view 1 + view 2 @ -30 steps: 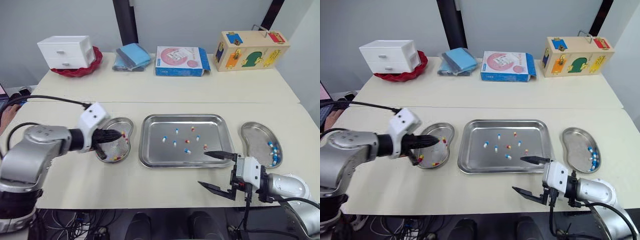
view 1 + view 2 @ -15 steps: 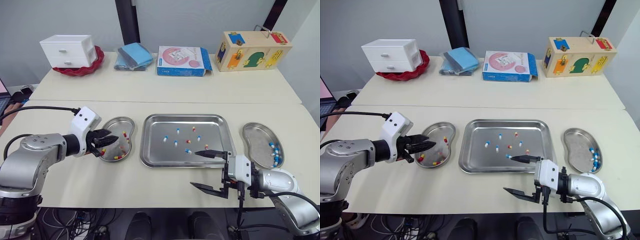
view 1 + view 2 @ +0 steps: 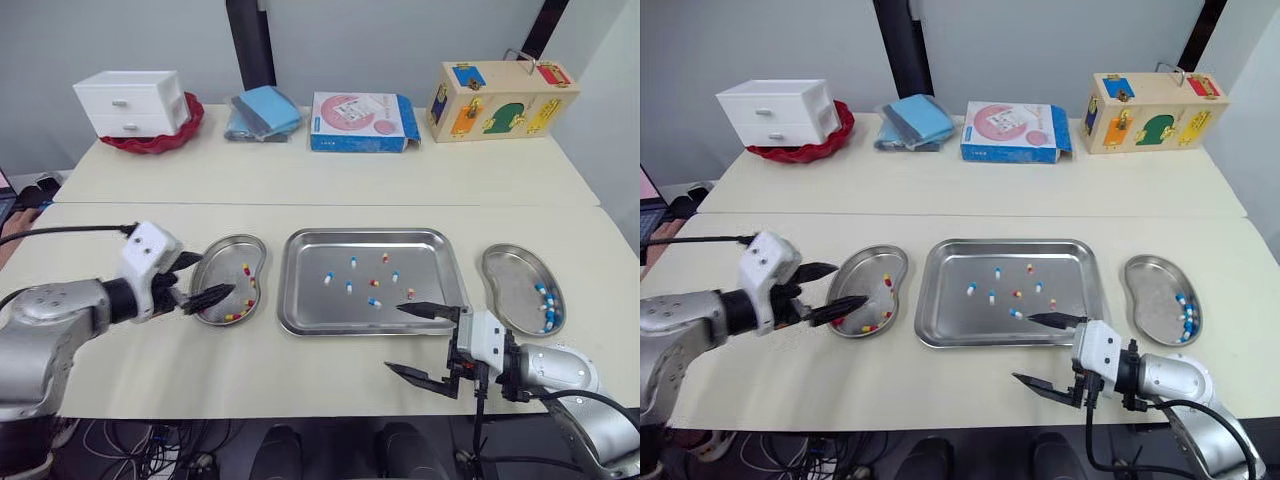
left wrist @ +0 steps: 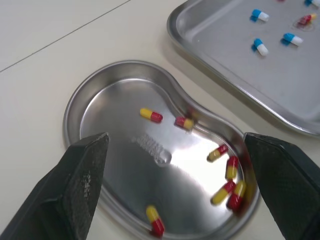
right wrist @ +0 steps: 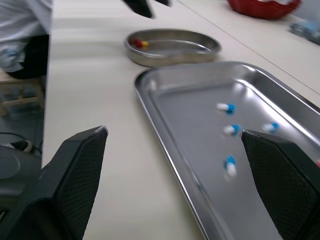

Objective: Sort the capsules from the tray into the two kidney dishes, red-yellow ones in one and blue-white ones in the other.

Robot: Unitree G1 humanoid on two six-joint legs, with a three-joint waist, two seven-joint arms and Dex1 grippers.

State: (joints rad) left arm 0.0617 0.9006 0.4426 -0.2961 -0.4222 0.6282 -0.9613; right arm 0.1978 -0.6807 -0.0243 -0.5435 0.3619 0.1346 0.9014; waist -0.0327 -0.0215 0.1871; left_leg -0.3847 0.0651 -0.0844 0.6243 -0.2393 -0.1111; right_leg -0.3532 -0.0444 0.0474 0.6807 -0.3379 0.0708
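Note:
My left gripper is open and empty, hovering at the left edge of the left kidney dish. Several red-yellow capsules lie in that dish. The steel tray in the middle holds several blue-white capsules and three red-yellow ones. The right kidney dish contains several blue-white capsules. My right gripper stands wide open at the tray's front right corner, its upper finger over the rim, holding nothing.
Along the table's back stand a white drawer box on a red dish, folded blue cloths, a flat blue-pink carton and a wooden latch box. Bare tabletop lies in front of the tray and dishes.
My left gripper has gone from shut over the left dish to wide open and has drawn back to the left. The right gripper has stayed open near the tray's front.

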